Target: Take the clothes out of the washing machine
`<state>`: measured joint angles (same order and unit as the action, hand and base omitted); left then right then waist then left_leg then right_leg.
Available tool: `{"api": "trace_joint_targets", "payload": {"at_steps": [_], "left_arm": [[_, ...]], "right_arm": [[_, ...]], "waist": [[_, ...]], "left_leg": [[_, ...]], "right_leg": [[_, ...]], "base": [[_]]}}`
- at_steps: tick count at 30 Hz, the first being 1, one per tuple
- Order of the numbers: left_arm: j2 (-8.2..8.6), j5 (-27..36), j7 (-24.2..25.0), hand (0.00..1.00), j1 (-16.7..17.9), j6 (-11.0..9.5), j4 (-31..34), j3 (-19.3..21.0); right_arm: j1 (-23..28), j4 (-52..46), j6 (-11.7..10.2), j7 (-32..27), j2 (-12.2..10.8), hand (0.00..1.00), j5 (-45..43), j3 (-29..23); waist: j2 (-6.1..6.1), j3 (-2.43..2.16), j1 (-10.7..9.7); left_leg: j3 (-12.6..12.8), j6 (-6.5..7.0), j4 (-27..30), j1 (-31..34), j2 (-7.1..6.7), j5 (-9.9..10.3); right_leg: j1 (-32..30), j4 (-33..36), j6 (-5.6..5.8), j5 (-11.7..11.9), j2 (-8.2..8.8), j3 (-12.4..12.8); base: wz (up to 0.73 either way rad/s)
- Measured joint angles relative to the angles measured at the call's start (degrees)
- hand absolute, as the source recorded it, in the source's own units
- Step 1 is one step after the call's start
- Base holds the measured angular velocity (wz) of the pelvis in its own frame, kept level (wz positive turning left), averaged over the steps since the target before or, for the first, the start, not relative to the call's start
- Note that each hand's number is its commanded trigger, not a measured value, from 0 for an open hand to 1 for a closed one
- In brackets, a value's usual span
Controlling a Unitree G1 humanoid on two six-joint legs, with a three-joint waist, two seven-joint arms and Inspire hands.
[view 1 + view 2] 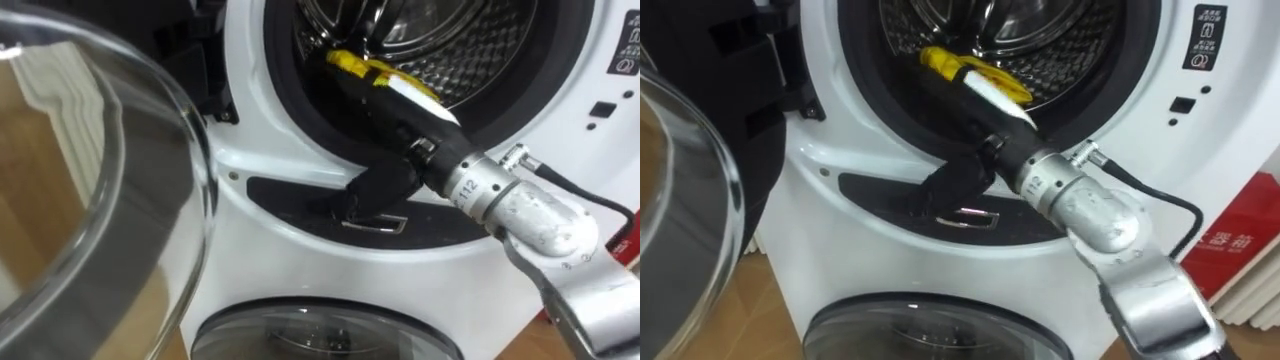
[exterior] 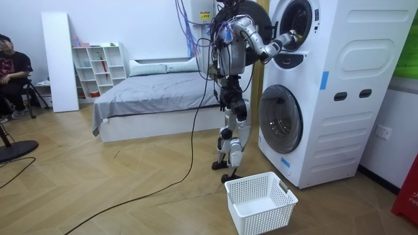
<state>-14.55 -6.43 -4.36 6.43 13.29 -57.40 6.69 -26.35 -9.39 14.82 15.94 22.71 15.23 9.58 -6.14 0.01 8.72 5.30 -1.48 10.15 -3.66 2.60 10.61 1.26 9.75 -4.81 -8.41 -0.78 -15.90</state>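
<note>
Glass door (image 1: 90,200) swung open at near left, the robot stands at the stacked machine (image 2: 339,130) with its right hand (image 1: 400,120) reaching over the rim into the upper drum (image 1: 470,50). A yellow cloth (image 1: 362,68) lies against the hand's far end. Its long axis runs up and left along the line of the arm. The fingers are dark against the dark seal, so whether they have closed on the cloth cannot be told.

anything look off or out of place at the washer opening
The dark piece in front of the door rim and front panel is the thumb of the right hand reaching into the drum. Nothing stands out.
</note>
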Motion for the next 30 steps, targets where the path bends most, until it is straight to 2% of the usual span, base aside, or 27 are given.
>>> {"api": "trace_joint_targets", "payload": {"at_steps": [5, 9, 15, 19, 21, 24, 30], "left_arm": [[0.08, -0.1, 0.0, 0.00, 2.3, 0.6, 2.7, 0.2], [0.69, -0.3, 0.0, 0.00, 2.4, 0.6, 3.4, 2.1], [0.94, -0.6, 0.0, 0.00, 2.6, 0.7, 3.4, 2.6], [1.25, -2.1, 0.0, 0.00, 3.8, 0.6, 3.3, 4.8], [1.56, -2.0, 0.0, 0.00, 4.3, 0.6, 3.3, 6.4], [1.69, -2.0, 0.0, 0.00, 4.7, 0.6, 3.3, 6.7], [1.81, -2.0, 0.0, 0.00, 4.6, 0.4, 3.3, 6.7]], "right_arm": [[0.0, 0.7, 0.5, -1.6, 0.2, 0.00, 6.3, -1.8], [0.0, 0.7, 1.0, -2.0, 2.0, 0.00, 10.2, -2.2], [0.0, 1.9, 1.5, -2.0, 2.1, 0.00, 11.6, -3.7], [0.0, 1.9, 1.5, -2.0, 2.1, 0.00, 13.6, -5.5], [0.0, 2.2, 1.5, -1.9, 2.1, 0.00, 15.4, -6.2], [0.0, 2.3, 1.5, -1.9, 2.1, 0.00, 17.4, -6.5], [0.0, 2.3, 1.5, -2.7, 2.1, 0.00, 20.8, -7.1]], "waist": [[0.58, -0.05, -0.8], [1.19, -0.20, -1.1], [2.05, -0.27, -1.2], [2.34, -0.41, -1.2], [2.51, -0.36, -1.1], [2.87, -0.19, -1.5], [2.77, -0.31, -2.2]], "left_leg": [[0.0, -0.01, 0.1, 0.0, -0.21, 0.0], [-0.4, 0.14, 0.1, 0.2, -0.45, 0.1], [-0.8, 0.51, 0.5, 0.0, -0.64, 0.3], [-0.8, 0.57, 0.2, 0.0, -0.66, 0.4], [-0.8, 0.58, 0.3, 0.0, -0.71, 0.4], [-0.9, 0.59, 0.3, 0.0, -0.86, 0.4], [-0.9, 0.61, 0.3, -0.1, -1.14, 0.4]], "right_leg": [[0.7, -0.2, 0.16, -0.1, 0.30, -0.7], [0.9, -0.1, 0.48, -0.3, 0.72, -1.5], [1.6, -0.1, 0.81, -0.5, 0.77, -1.8], [1.0, -0.1, 0.90, -0.6, 0.81, -1.7], [1.2, -0.1, 0.95, -0.5, 0.82, -1.7], [1.7, -0.2, 1.07, -0.4, 0.93, -1.8], [1.7, -0.1, 1.35, -0.5, 1.25, -2.1]], "base": [[0.03], [0.10], [0.09], [0.01], [0.00], [0.02], [0.02]]}}
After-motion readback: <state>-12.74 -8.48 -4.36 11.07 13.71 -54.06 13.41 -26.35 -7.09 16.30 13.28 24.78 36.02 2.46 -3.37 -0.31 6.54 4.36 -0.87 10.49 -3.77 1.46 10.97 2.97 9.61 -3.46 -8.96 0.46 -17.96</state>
